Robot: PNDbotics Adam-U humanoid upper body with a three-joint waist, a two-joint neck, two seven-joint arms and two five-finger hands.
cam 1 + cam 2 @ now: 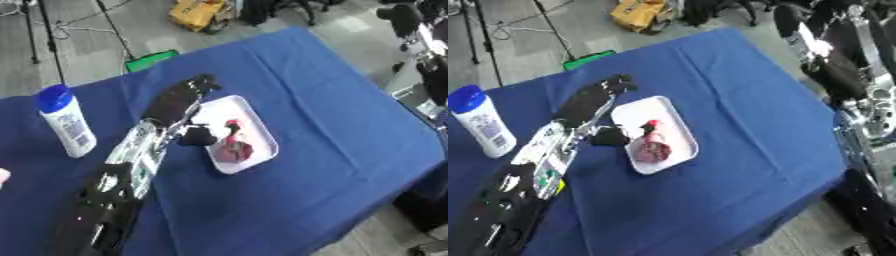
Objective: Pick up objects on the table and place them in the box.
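On the far left of the blue cloth-covered table (332, 115) stands a white plastic bottle (68, 122) with a rounded blue cap and a printed label. Next to it the left hand (179, 98) lies stretched out, fingers straight, holding nothing, just beside a shallow white rectangular tray (627, 115) with rounded corners. Inside the tray rests a lumpy dark red object (650, 148). The right hand appears at the top right edge of the right view.

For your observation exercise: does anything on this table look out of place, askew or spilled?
Nothing is spilled or damaged. The white tray lies askew to the table edges, a red object inside. The bottle stands upright. The left hand hangs beside the tray.
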